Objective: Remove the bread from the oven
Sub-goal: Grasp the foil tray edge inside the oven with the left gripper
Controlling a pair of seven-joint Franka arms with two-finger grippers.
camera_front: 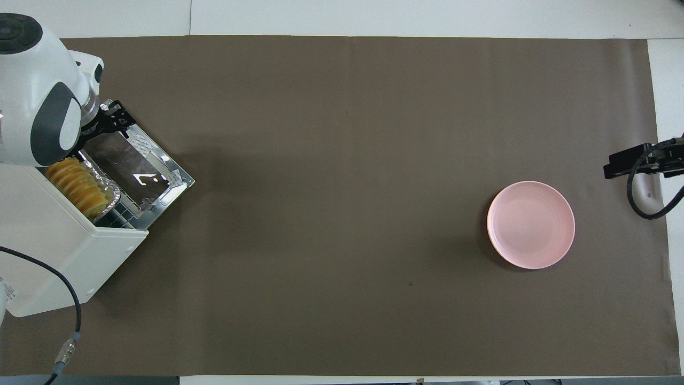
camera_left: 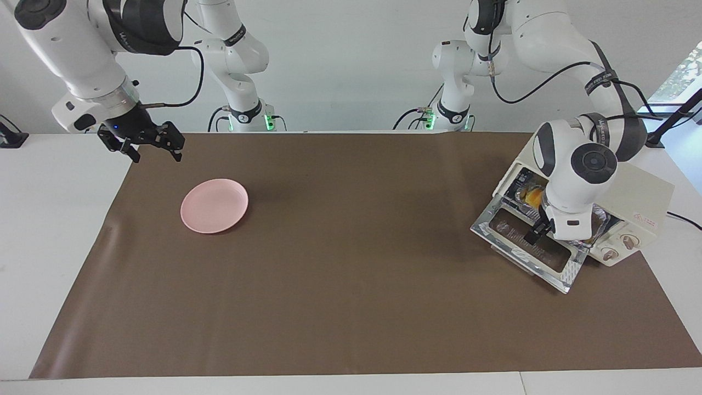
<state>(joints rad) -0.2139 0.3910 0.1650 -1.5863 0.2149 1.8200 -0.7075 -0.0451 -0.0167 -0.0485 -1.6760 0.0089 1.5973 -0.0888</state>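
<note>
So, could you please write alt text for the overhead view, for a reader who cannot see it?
The left gripper, open, is over the lowered door of the cream-white oven, where the bread lies in a foil tray. A pink plate sits on the brown mat toward the right arm's end, and the right gripper waits beside it, holding nothing.
</note>
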